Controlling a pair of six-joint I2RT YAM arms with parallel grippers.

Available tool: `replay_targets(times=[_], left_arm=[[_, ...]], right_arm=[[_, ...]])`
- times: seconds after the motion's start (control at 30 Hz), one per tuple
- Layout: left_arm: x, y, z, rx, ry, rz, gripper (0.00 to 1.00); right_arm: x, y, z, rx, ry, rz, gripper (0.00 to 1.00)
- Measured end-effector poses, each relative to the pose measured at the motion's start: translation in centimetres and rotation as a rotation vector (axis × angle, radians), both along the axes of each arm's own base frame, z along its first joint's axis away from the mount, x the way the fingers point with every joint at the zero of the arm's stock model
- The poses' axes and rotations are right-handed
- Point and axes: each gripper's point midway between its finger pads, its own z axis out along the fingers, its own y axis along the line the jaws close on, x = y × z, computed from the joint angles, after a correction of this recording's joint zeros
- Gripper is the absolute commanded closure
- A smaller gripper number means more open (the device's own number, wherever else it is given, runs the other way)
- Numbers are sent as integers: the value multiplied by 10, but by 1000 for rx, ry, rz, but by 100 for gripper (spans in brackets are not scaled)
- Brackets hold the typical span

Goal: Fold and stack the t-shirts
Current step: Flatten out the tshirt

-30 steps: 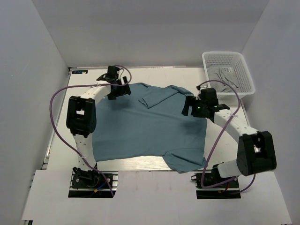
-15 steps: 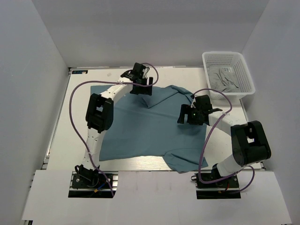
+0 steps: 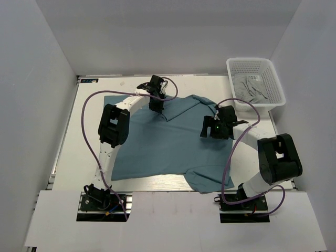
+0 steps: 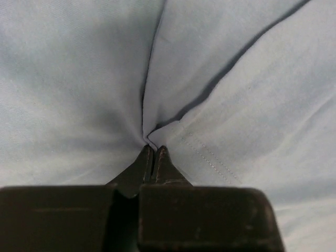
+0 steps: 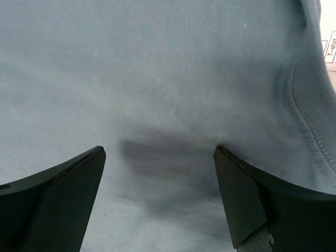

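The left gripper [image 4: 153, 151] has its two fingers pressed together with no gap, and between the tips it pinches a small bit of the teal-blue t-shirt [image 4: 79, 79]. The cloth gathers into a few sharp creases that run away from the tips, and just beside them lies a stitched hem [image 4: 210, 157] of a layer that is folded over. From above, this left gripper [image 3: 156, 103] is at the far edge of the shirt, near the middle, and points down where a flap of cloth [image 3: 176, 109] is turned back onto the body of the garment. The right gripper [image 5: 158, 152] stands wide open and holds nothing; its dark fingers [image 5: 68, 194] are on both sides of a flat part of the shirt and a shadow lies on the fabric between them, but I cannot tell if the tips touch the cloth. A curved, stitched edge [image 5: 310, 126] passes on the right side of that view. From above, the right gripper [image 3: 216, 128] is over the right part of the t-shirt [image 3: 163, 149], which lies spread on the white table [image 3: 84, 131], with one corner hanging over the near edge. At the far right corner stands a white plastic basket [image 3: 278, 86] with some grey cloth [image 3: 251, 88] inside.
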Motion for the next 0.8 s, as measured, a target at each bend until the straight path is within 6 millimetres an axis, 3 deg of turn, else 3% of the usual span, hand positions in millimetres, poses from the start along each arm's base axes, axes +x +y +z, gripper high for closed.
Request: replay_targets(times=[0.3, 0.33, 0.37, 0.4, 0.47, 0.57, 0.67, 0.8], left_arm=[[-9, -6, 13, -49, -2, -22, 100], [-9, -6, 17, -53, -9, -21, 95], [-8, -7, 22, -57, -17, -22, 80], [-8, -7, 26, -58, -24, -24, 53], [-6, -7, 33, -61, -26, -17, 40], [-2, -10, 45, -71, -37, -19, 32], [0, -15, 52, -90, -45, -31, 31], [0, -21, 47, -104, -28, -55, 31]], right_arm=[[4, -4, -1, -24, -3, -19, 10], [5, -4, -1, -25, -3, -19, 10], [6, -4, -1, -28, -3, -19, 10], [8, -4, -2, -31, -1, -20, 10], [10, -4, -2, -34, -1, -21, 10], [11, -5, -2, -39, -2, -23, 10], [11, -5, -2, -42, -3, -26, 10], [13, -8, -3, -57, -8, -34, 10]])
